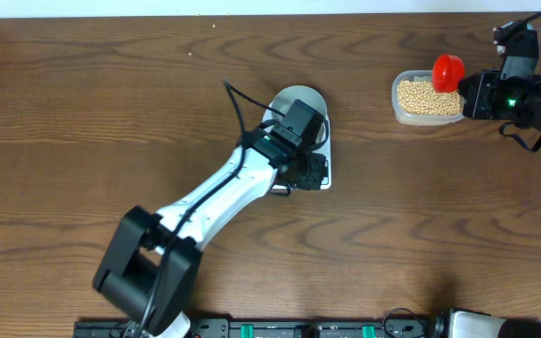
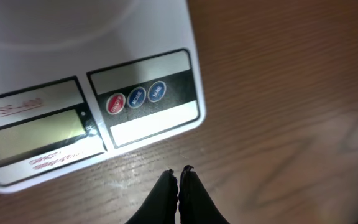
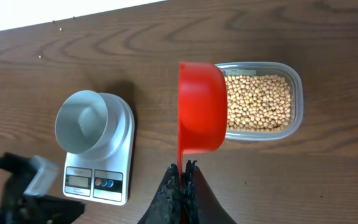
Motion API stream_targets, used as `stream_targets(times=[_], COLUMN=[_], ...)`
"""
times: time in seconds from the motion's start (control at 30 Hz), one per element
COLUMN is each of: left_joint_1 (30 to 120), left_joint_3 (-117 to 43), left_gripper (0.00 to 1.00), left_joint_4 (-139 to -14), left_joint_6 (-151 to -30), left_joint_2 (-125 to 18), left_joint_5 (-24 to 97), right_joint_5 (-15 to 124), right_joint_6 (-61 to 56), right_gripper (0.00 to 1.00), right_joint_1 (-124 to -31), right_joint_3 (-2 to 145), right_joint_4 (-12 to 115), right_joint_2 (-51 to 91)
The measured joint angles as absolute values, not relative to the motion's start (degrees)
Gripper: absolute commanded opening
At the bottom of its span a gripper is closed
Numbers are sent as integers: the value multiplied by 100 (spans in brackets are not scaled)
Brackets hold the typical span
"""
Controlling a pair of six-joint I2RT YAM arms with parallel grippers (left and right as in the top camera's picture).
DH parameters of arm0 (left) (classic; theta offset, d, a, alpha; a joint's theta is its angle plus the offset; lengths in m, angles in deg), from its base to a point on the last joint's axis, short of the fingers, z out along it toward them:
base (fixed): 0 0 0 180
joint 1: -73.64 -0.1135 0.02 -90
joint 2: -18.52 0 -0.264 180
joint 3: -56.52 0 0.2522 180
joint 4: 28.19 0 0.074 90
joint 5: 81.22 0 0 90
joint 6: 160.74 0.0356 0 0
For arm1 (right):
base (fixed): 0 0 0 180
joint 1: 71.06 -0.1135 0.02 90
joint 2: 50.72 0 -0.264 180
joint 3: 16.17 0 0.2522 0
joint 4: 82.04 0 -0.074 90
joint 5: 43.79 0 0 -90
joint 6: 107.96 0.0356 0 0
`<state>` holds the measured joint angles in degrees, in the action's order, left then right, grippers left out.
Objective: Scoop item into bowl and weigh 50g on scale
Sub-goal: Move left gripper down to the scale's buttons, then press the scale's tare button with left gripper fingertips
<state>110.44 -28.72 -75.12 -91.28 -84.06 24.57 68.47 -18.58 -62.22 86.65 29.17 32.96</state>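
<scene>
Tan beans [image 3: 257, 102] fill a clear tub [image 1: 429, 98] at the table's far right. My right gripper [image 3: 183, 165] is shut on the handle of a red scoop [image 3: 201, 106], whose cup hangs tilted on edge over one end of the tub. The pale bowl [image 3: 82, 121] stands empty on the white scale [image 3: 98, 180]. From overhead my left arm hides part of the bowl [image 1: 294, 97]. My left gripper [image 2: 179, 171] is shut on nothing, low over the wood just in front of the scale's three round buttons [image 2: 135, 98].
The tub [image 3: 291, 74] lies well to the right of the scale [image 1: 325, 180], with bare wood between them. The left arm [image 1: 224, 192] stretches diagonally from the near edge to the scale. The table's pale far edge [image 1: 252, 7] runs behind.
</scene>
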Motion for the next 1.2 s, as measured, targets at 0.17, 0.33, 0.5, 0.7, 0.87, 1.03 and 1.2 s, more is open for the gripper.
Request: stream_targets(times=[0.17,0.33,0.5,0.7,0.87,1.03,1.2], left_joint_1=[11068,11068,11068,11068,11072,11072,11072], left_joint_3=[-2872,-2872,-2872,-2872,-2872,-2872,-2872], left_gripper=[7,7,7,7,7,7,7], left_joint_4=[-7359,-7156,-6963,-6874,-6821,-6786,-6786], left_joint_6=[-9130,-9130,-9128,-9130,-9125,-9117,-9075], left_joint_2=[-8741,-8962,-9077,-9217,-9239,-9239,-9239], left_joint_5=[2278,2114,1731,1169,1078,1008,1012], right_joint_5=[6830,6821,6784,6769,6758,6756,6745], right_joint_6=[-1858,-1858,-1861,-1861,-1863,-1861,-1863], right_gripper=[1,1,1,1,1,1,1], right_joint_1=[-6222,-6222,-6222,-6222,-6222,-6222,-6222], right_joint_3=[8665,8665,8665,8665,8665,8665,8665], right_joint_4=[2915,2913,2852,2758,2714,2664,2657], right_joint_2=[3307,3309,3318,3318,3318,3318,3318])
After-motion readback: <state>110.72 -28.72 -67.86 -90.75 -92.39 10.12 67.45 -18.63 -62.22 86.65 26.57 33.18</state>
